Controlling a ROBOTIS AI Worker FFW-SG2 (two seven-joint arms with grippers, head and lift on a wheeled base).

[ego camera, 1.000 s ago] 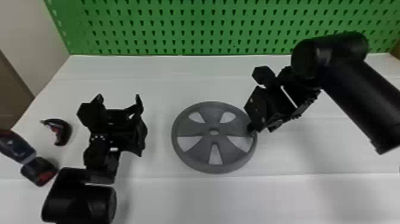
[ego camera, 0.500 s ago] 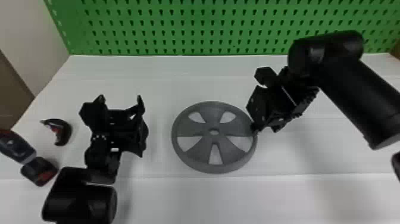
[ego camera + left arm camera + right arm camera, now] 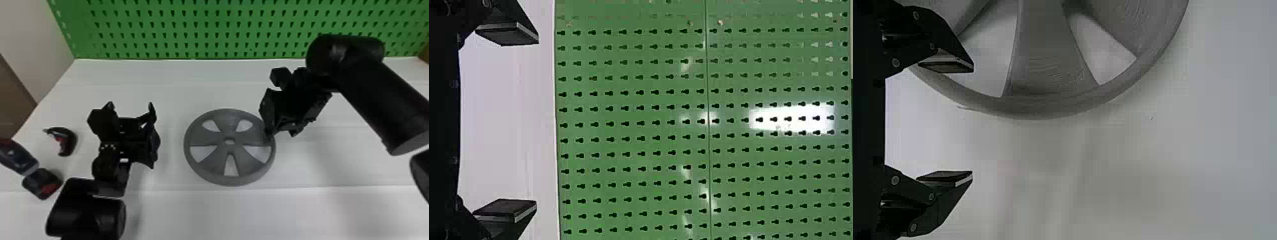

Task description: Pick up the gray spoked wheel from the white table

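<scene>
The gray spoked wheel (image 3: 223,162) lies flat on the white table (image 3: 261,210). My right gripper (image 3: 282,132) is at the wheel's right edge, one finger over the rim and the other out to the right. In the right wrist view my right gripper (image 3: 973,122) stands open, with one finger overlapping the wheel (image 3: 1048,75) and nothing held between the two. To the wheel's left, my left gripper (image 3: 132,110) is parked apart from it. The left wrist view has my left gripper (image 3: 536,122) open with nothing between its fingers.
A dark power tool (image 3: 19,158) with a black and red base lies at the table's left edge. Beside it is a small curved black and red object (image 3: 67,140). A green pegboard (image 3: 198,28) stands along the back of the table.
My right gripper has shifted slightly and turned a little at the wheel's edge, and its forearm has swung lower. The wheel has stayed in place; the left arm has barely moved.
</scene>
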